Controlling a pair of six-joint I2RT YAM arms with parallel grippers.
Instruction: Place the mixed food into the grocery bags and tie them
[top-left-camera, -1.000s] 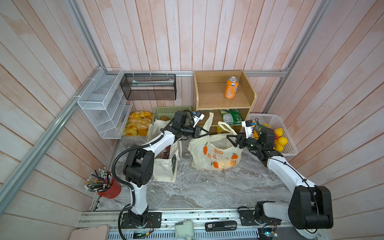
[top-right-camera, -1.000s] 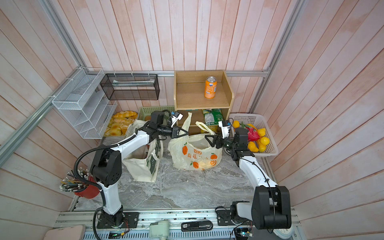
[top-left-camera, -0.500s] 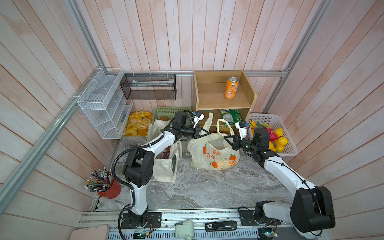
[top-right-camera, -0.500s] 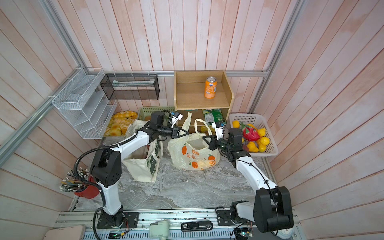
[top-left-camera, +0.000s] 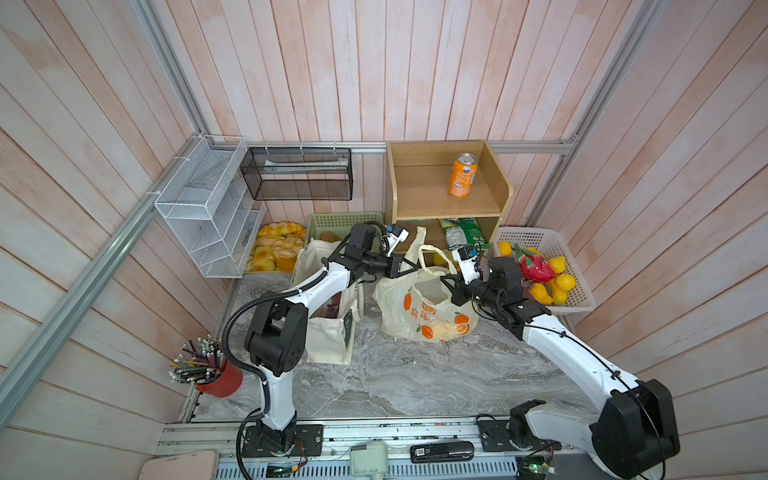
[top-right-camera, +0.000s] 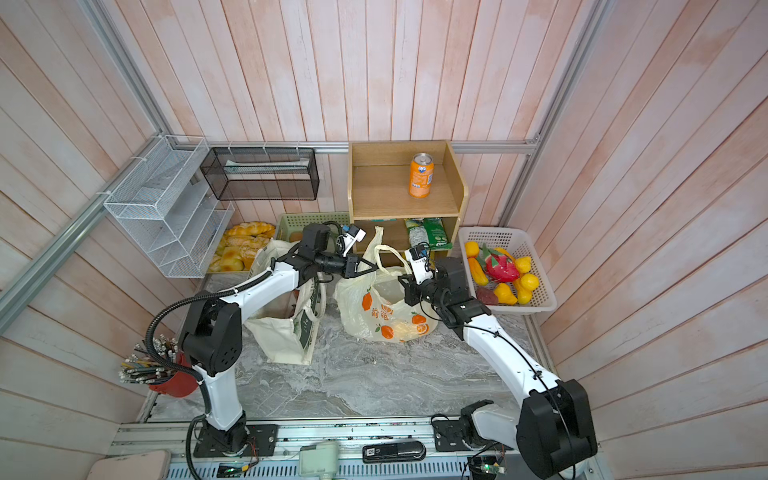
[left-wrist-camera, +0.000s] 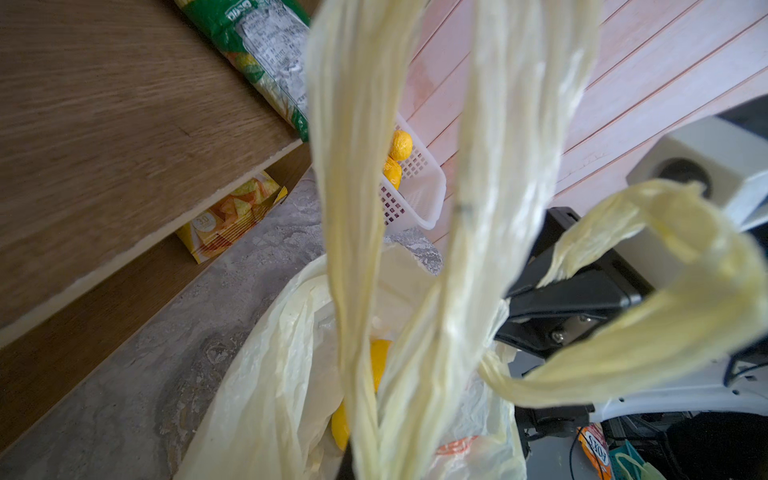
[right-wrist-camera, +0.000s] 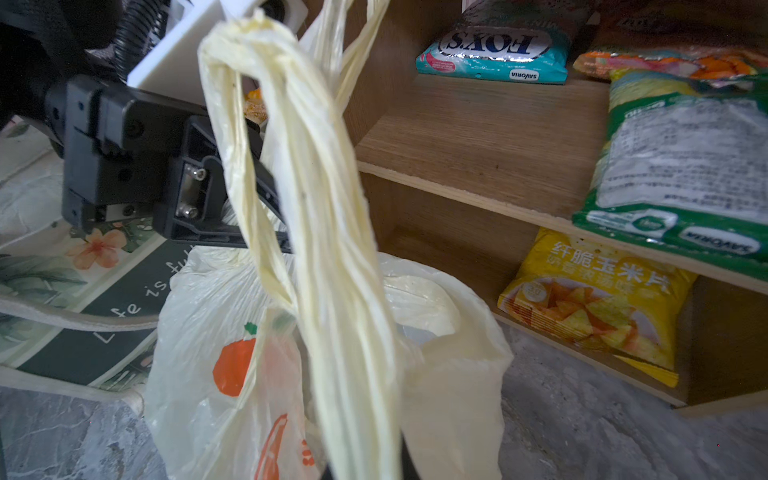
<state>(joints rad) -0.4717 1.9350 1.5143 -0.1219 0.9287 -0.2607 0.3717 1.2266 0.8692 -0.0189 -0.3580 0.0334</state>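
Nearest, the gray table (top-left-camera: 415, 374) holds both bags. The cloth tote (top-left-camera: 328, 340) stands open, with something dark inside, too hidden to name. Just beside it sits the plastic bag (top-left-camera: 424, 316), and the yellow fruit (left-wrist-camera: 376, 365) lies inside. The left gripper (top-left-camera: 411, 268) and right gripper (top-left-camera: 445, 282) each pinch one handle tight and hold it up, likely so the handles can be crossed into a knot. Far back, an orange can (top-left-camera: 462, 176) stands on the shelf (top-left-camera: 415, 195).

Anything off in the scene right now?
Nothing spilled or damaged. One oddity: the green snack packet overhangs the front edge of its shelf board and could slip off. The plastic bag sits upright.
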